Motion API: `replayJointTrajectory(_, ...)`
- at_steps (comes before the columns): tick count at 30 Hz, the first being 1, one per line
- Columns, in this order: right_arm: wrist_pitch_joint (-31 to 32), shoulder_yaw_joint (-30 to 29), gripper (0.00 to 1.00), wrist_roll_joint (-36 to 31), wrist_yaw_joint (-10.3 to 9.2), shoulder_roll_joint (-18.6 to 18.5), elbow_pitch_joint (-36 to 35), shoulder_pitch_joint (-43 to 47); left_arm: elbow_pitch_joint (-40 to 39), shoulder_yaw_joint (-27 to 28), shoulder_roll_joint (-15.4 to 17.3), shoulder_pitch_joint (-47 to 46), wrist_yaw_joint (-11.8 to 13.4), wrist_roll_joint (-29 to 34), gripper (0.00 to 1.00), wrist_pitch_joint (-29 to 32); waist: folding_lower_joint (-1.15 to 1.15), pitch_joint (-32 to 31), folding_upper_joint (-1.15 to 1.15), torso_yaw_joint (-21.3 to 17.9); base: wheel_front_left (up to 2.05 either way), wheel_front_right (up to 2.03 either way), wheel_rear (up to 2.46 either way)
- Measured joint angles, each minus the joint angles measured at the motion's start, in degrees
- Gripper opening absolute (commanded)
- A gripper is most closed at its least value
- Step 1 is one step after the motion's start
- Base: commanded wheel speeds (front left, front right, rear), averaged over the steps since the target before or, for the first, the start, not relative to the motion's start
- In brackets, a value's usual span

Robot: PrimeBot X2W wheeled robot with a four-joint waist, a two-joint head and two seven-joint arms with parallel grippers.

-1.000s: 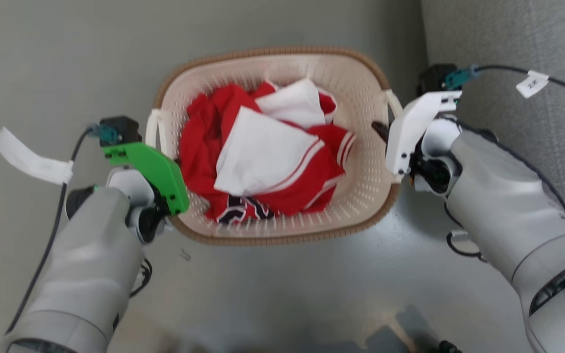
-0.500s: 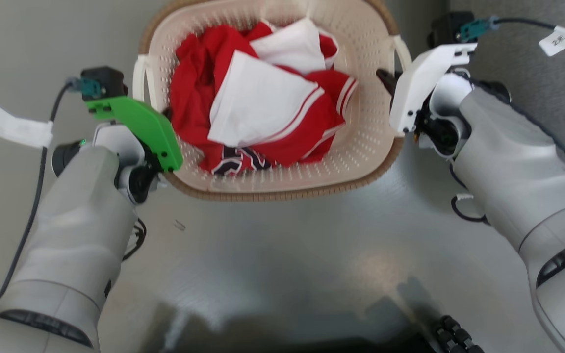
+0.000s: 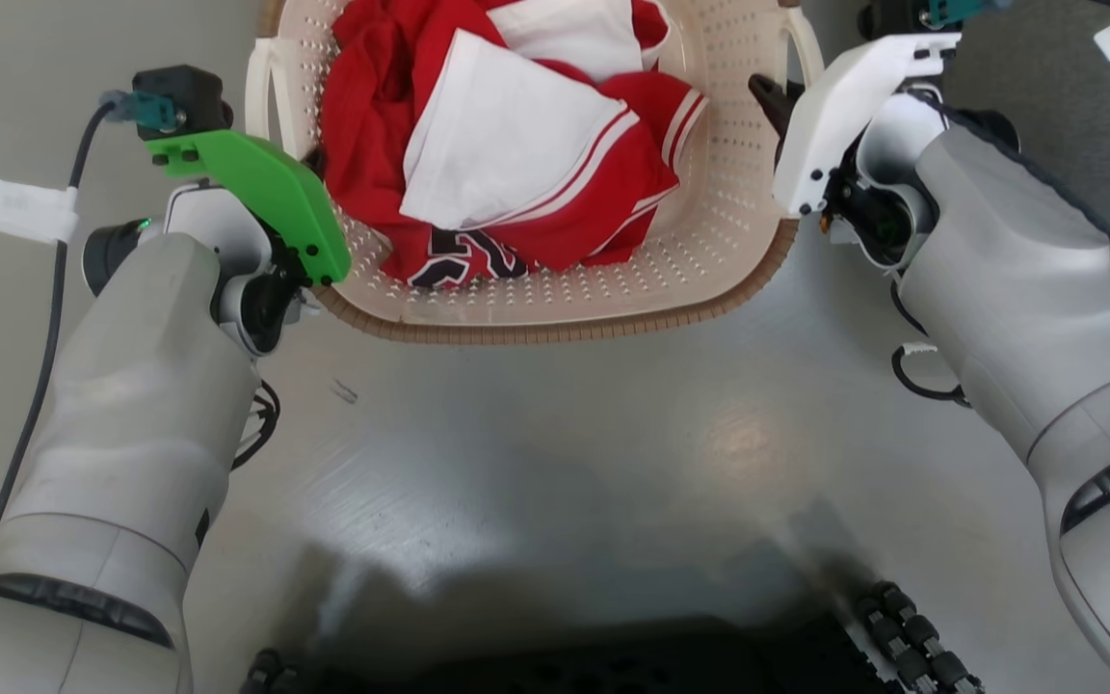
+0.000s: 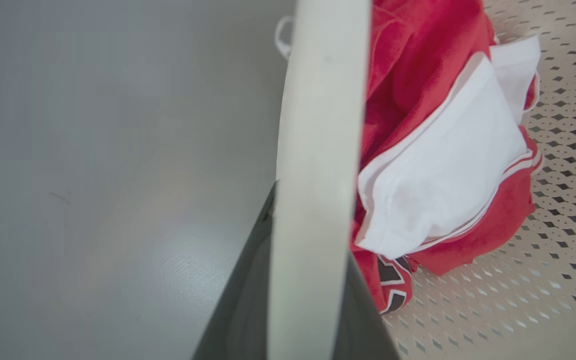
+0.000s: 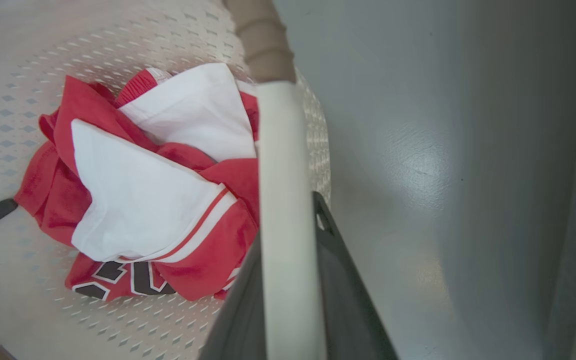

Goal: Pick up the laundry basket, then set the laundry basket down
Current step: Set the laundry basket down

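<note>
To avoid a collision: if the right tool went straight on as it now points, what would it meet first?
Probably the white handle of the laundry basket, which the right tool straddles; depth is unclear.

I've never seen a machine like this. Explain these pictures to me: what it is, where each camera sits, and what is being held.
This is a wheeled robot with two arms, each ending in a two-fingered gripper. The head view looks down from its head: the left gripper, under a green cover, and the right gripper, under a white cover, flank a laundry basket, grey floor around it. Crumpled red and white clothes lie inside. The two wrist views look along each gripper: the left handle and the right handle each run between two dark fingers, so both grippers seem shut on the basket. Whether it is lifted, I cannot tell.
</note>
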Motion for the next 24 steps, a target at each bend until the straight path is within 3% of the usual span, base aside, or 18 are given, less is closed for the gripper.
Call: replayJointTrajectory(24, -3.00, -1.01, 0.00, 0.03, 0.54, 0.67, 2.78, -1.74, 1.51, -0.54, -0.33, -2.37, -0.83, 0.19, 0.00, -1.96, 0.00, 4.15, 0.00, 0.03, 0.00, 0.00, 0.00)
